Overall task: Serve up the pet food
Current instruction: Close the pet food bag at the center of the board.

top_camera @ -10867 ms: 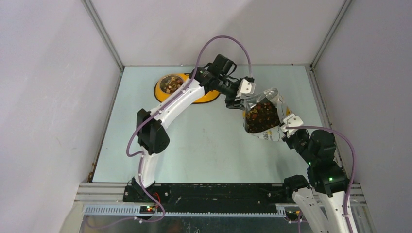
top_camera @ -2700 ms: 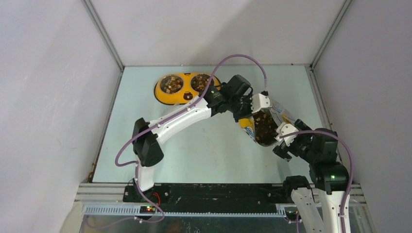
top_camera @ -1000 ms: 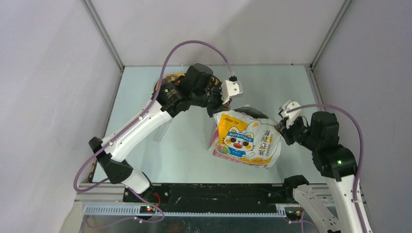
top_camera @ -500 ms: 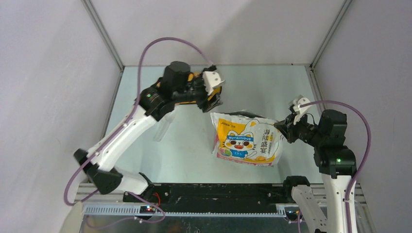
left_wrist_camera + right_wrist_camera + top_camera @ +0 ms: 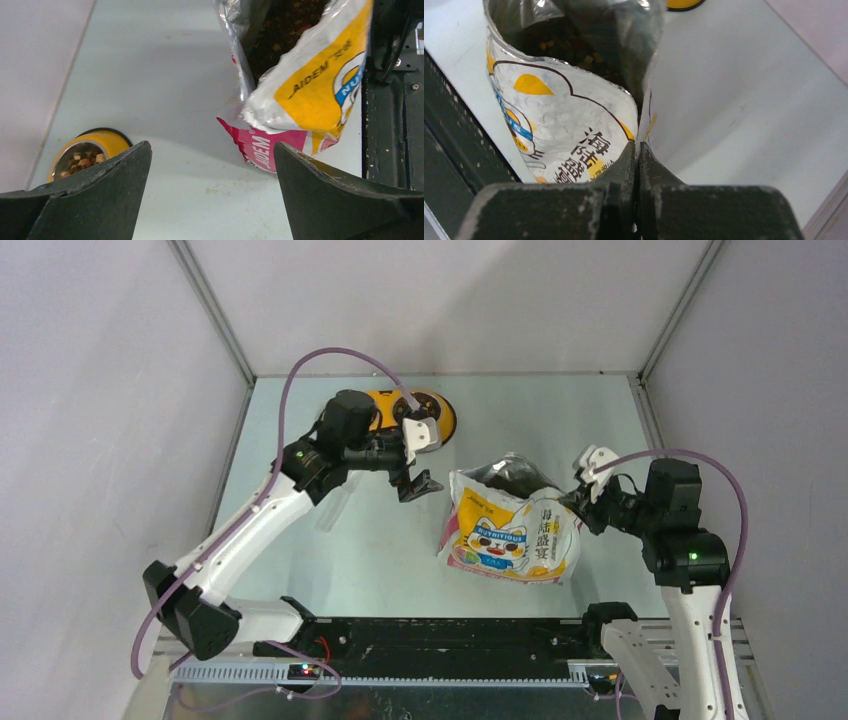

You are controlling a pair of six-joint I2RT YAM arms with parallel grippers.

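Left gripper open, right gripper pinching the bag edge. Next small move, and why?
Probably move the left gripper to the bag's left edge: the bag rests on the table, the left gripper is open and clear of it, and the feeder bowl in view holds pet food.

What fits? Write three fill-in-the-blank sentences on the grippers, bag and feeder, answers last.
The left gripper, holding nothing, is ____.
The right gripper is ____ on the edge of the bag.
The feeder, coloured ____, has pet food in its bowl.
Answers: open; shut; yellow.
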